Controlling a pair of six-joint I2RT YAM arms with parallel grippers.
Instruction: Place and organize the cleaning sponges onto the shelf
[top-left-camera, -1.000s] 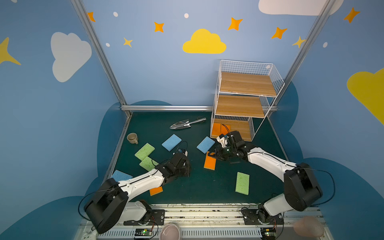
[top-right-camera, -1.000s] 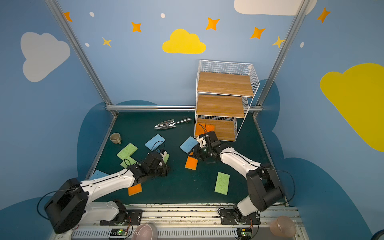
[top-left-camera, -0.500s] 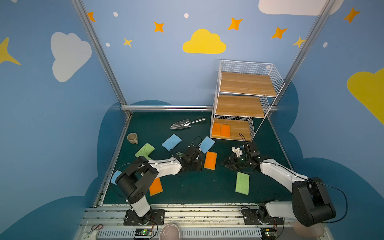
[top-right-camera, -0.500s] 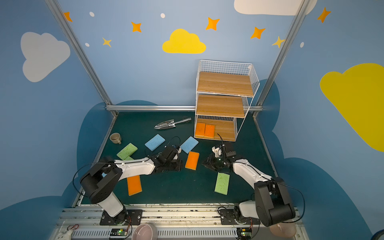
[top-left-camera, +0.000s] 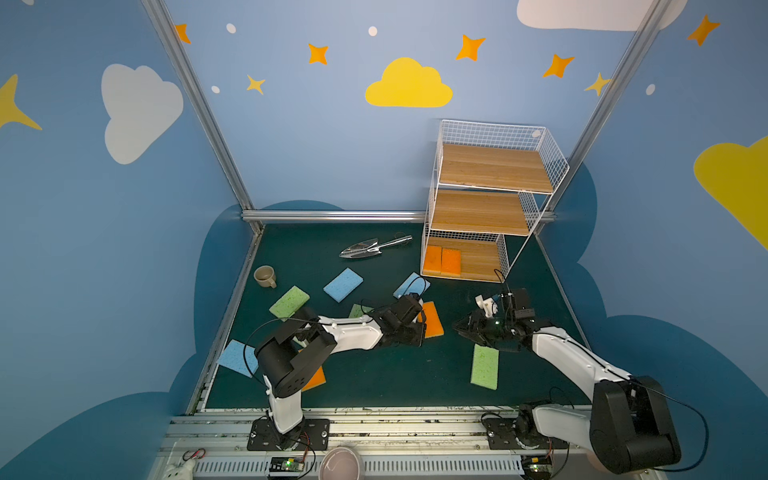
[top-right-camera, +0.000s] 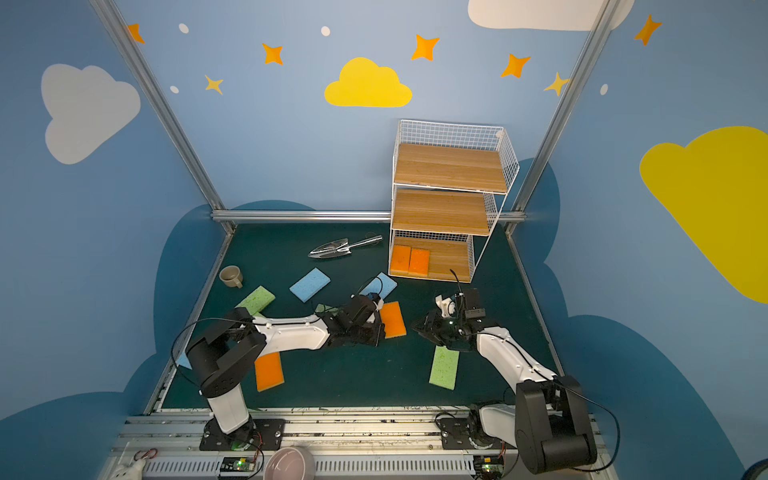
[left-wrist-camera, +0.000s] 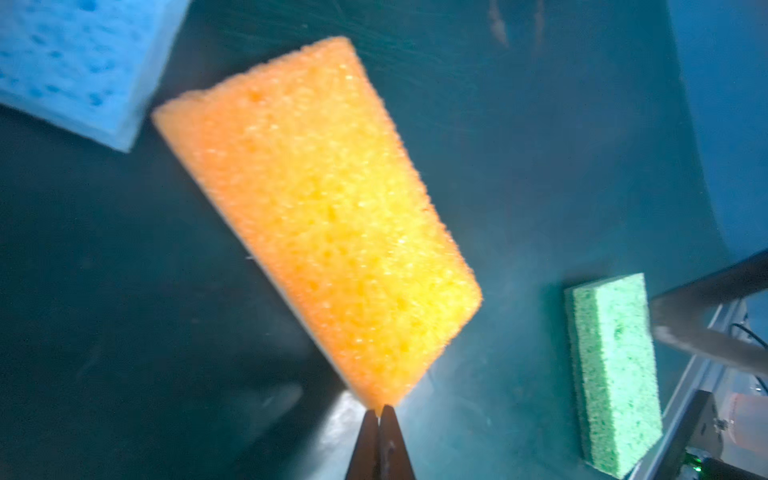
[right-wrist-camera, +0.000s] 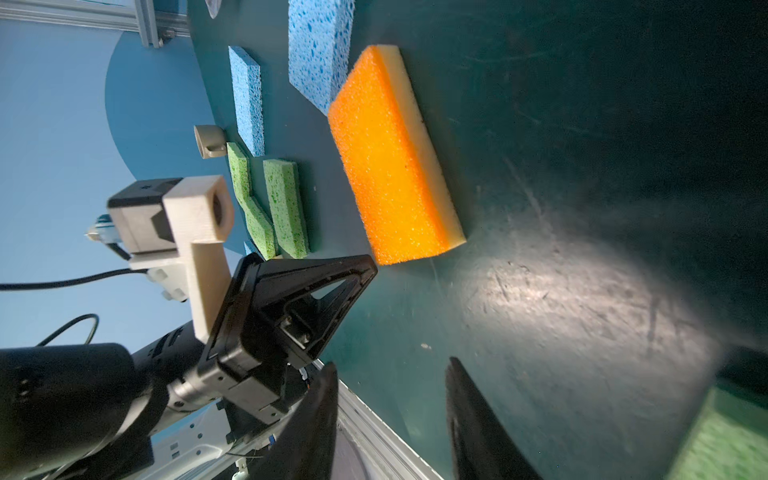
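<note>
Orange sponge (top-left-camera: 434, 322) lies flat on the dark surface (top-left-camera: 395, 374), the left hand (left-wrist-camera: 382, 415) pressed together at its corner, the right hand (right-wrist-camera: 392, 361) spread apart and empty over bare room beside a green sponge (top-left-camera: 485, 366).

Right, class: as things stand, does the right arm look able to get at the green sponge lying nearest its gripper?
Probably yes. The right gripper hangs open and empty close beside the green sponge, which lies flat on the mat with nothing on it.

Two sponges (top-left-camera: 442, 261) side by side, at left on shelf (top-left-camera: 478, 259), lowest tier.
</note>
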